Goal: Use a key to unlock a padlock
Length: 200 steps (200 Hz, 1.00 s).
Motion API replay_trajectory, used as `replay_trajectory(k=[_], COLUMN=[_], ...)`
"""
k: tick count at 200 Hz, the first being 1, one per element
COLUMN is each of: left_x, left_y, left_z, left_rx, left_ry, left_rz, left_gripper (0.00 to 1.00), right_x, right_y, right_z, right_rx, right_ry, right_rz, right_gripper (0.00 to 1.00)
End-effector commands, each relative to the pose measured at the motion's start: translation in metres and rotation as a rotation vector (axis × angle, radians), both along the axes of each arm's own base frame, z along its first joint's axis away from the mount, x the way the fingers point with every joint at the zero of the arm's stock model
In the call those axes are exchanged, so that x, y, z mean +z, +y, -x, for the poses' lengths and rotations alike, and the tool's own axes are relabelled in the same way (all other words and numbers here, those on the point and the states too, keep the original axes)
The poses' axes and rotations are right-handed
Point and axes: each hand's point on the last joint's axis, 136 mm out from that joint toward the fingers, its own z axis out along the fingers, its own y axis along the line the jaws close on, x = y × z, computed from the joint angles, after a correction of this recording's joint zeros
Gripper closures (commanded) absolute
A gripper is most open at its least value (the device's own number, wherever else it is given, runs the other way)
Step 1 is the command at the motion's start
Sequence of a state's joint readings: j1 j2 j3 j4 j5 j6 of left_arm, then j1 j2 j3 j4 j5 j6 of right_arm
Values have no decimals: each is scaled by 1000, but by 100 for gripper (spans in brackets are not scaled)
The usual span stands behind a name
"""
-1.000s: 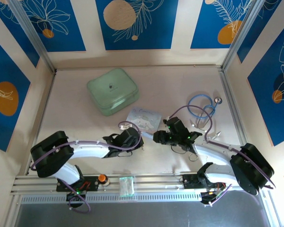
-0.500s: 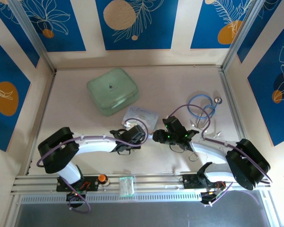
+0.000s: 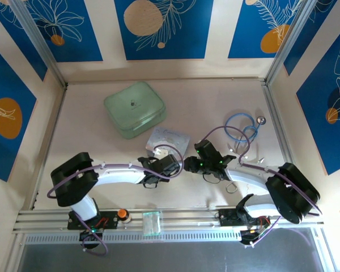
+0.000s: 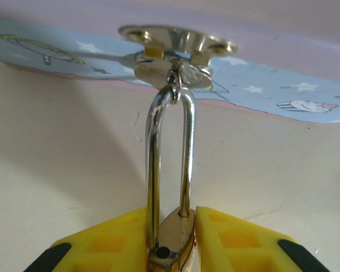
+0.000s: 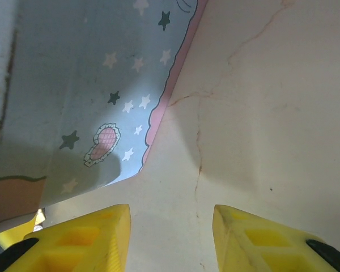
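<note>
Brass and silver fill the middle of the left wrist view. The padlock (image 4: 171, 241) is a tiny brass-coloured block with rounded shoulders and a dark hole on its near face. A thin, bright silver shackle (image 4: 169, 153) rises out of it in a narrow upright U. I can't tell from here whether that shackle is latched.

The left gripper (image 4: 169, 258) is clamped on the brass body, with its yellow fingers (image 4: 241, 241) squeezing in from 9 and 3 o'clock. Up at 12 o'clock the shackle's bend passes through a small ring (image 4: 173, 76). That ring hangs from a clasp, thin pale gold-toned metal with small rivets in its plate. It is fixed to a box whose blue side is printed with white stars and trimmed in pink.

In the top view the padlock sits in that grip near the centre of the table (image 3: 215, 96), at the box's 6 o'clock edge. The right gripper (image 5: 170, 226) comes in from 3 o'clock with its yellow fingers spread wide and bare tabletop between them. The starry box lies at its 10 o'clock.

A pale green tin (image 3: 135, 109) sits at the table's 11 o'clock. A blue looped cable (image 3: 241, 127) with a round metal end lies at 2 o'clock, well apart from both claws.
</note>
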<state>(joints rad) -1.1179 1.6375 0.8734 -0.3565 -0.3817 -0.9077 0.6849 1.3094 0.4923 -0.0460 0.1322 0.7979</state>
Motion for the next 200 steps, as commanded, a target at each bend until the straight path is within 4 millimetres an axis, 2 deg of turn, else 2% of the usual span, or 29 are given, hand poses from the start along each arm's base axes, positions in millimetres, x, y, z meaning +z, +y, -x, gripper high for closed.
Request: replay_trajectory(k=[1, 24, 44, 78, 126, 145, 200], left_x=[5, 8, 2, 5, 7, 2, 5], left_y=[3, 6, 6, 7, -6, -13, -18], left_z=[3, 7, 11, 12, 21, 26, 32], left_rx=[-3, -16, -28, -41, -62, -71, -81], left_ry=[-20, -46, -34, -62, -58, -42, -66], left_rz=[-66, -138, -182, -279, -250, -236, -264], left_gripper=[75, 79, 81, 82, 76, 73, 75], right_x=[4, 3, 2, -1, 0, 0, -5], right_y=[1, 0, -1, -5, -10, -11, -12], right_z=[-6, -5, -5, -3, -2, -2, 1], right_rx=[-17, -21, -27, -40, -65, -71, -82], right_ry=[-5, -3, 0, 9, -2, -4, 15], right_rz=[-1, 0, 2, 14, 9, 8, 8], right_gripper=[57, 58, 57, 58, 58, 58, 58])
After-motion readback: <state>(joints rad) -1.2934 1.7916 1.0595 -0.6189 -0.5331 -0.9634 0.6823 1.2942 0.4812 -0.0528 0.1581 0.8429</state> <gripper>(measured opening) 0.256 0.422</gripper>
